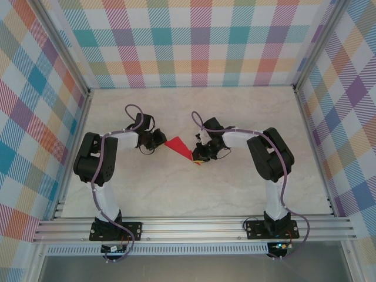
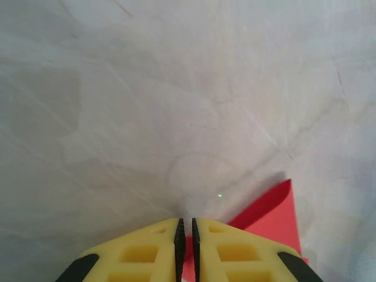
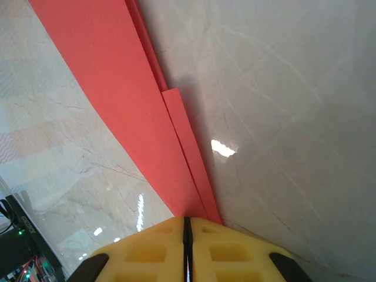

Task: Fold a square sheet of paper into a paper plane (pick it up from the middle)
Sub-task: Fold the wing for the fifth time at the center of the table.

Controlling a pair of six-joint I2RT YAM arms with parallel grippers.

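- Seen from above, two black robot arms reach inward over a pale marble-patterned table (image 1: 235,188), inside walls of pastel plaid.
- Between them is a sheet of paper (image 1: 178,145), bright red and folded to a pointed shape. It sits near the middle of the table, with a sliver of yellow at its lower right tip.
- The left gripper (image 1: 157,140) meets the paper's left corner. In its wrist view the yellow fingers (image 2: 147,252) stand almost together, with a thin slit between them. Red shows low in that slit (though it isn't pinched there), and more of the paper (image 2: 273,214) fans out to the right.
- The right gripper (image 1: 198,155) meets the paper's lower right end. In its wrist view the jaws are pressed together on the paper (image 3: 117,88), which runs up and left in long creased layers.
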